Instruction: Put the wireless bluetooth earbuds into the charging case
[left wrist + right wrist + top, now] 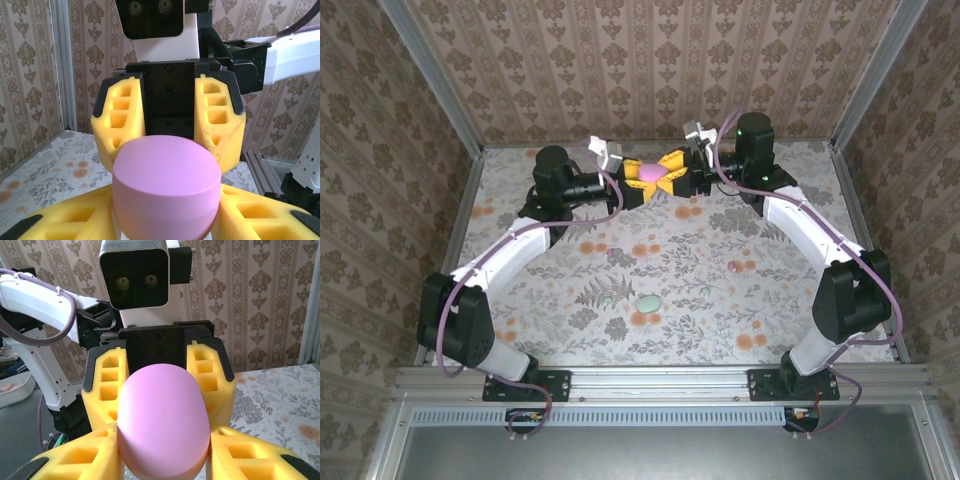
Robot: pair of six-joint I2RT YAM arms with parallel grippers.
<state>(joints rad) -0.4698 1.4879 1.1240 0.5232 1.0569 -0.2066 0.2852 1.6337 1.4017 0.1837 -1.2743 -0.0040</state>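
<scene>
Both grippers meet above the far middle of the table and hold the pink oval charging case (650, 172) between them. My left gripper (636, 182) is shut on it from the left, and my right gripper (668, 170) is shut on it from the right. In the left wrist view the pink case (167, 180) sits between my yellow foam fingers (70, 220), with its seam closed. The right wrist view has the pink case (162, 425) pressed between my fingers (250, 455). A tiny pinkish earbud (734, 266) lies on the table at right centre. Another tiny bud (611, 253) lies left of centre.
A mint oval case (648, 303) lies on the flowered table cloth (570, 320) near the middle front. Patterned walls and metal posts (470, 140) close in the table on three sides.
</scene>
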